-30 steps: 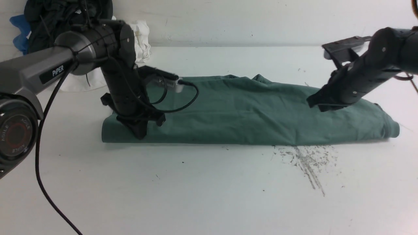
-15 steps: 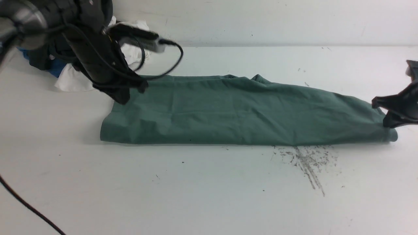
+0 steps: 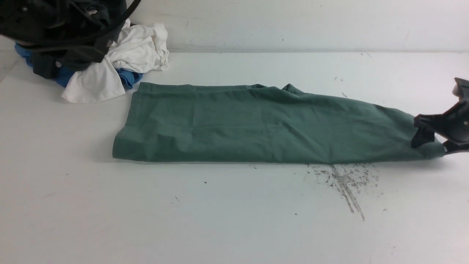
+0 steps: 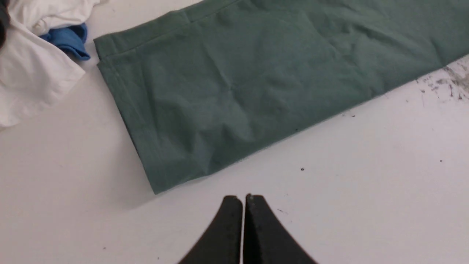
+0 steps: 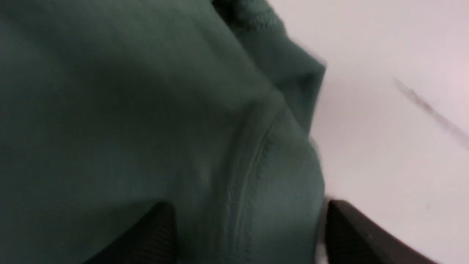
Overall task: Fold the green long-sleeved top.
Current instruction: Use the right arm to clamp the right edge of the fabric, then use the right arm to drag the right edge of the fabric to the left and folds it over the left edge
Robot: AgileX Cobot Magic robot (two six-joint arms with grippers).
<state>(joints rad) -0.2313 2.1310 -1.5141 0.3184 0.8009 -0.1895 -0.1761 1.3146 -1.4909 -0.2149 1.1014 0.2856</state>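
Green top [image 3: 256, 124], left hand [image 4: 243, 201] now clear

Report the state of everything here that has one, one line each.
top, folded into a long band, lying flat.
left gripper, shut, empty, off the top.
right gripper, open, straddling the top's right end, not yet clamped.
clothes pile, crumpled heap, unfolded.

The green top [image 3: 263, 124] is matt, soft knitted cloth with a stitched seam. The white table [image 3: 220, 220] looks smooth and matt, scuffed grey in one patch.
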